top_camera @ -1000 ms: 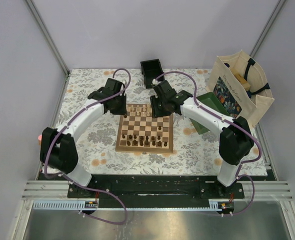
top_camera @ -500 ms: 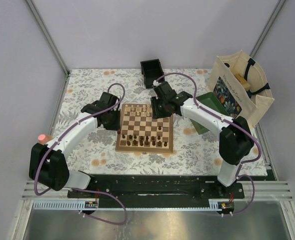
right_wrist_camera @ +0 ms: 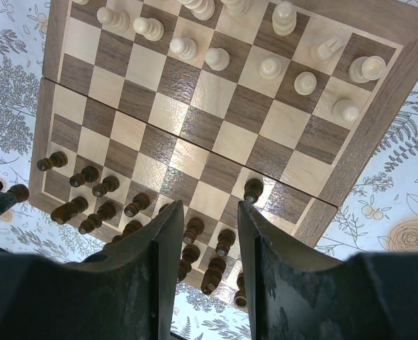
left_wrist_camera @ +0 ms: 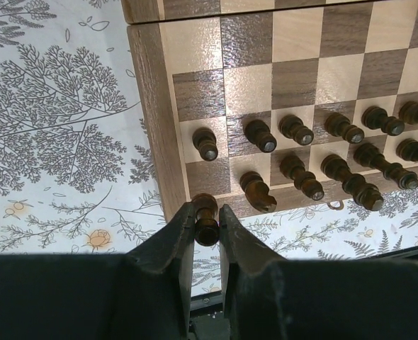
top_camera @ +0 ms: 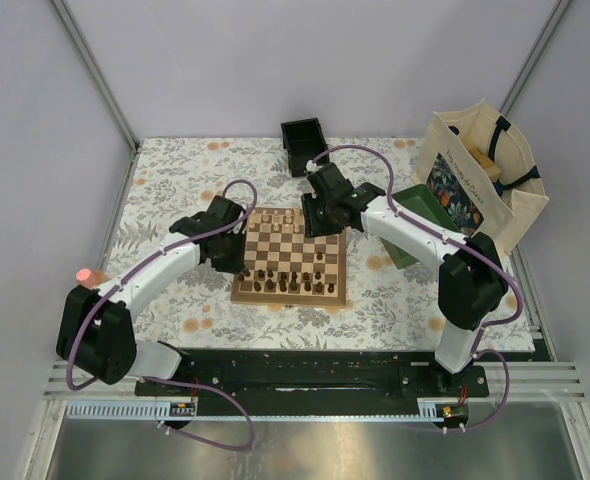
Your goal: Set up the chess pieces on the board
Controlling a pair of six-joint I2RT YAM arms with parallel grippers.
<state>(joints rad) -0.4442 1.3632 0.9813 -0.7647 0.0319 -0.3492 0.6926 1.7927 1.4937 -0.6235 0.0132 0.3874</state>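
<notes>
Dark piece sits between left jaws (pinched).

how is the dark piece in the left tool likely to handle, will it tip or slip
The dark piece looks like stiff turned wood, so it likely won't flex in the left tool. It looks slim on a small base, so it may tip if nudged on the board. Its round, glossy body could slip, or roll once down.

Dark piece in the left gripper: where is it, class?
Left wrist view: the dark piece hangs over the board's near-left corner, beside the dark knight.
</notes>
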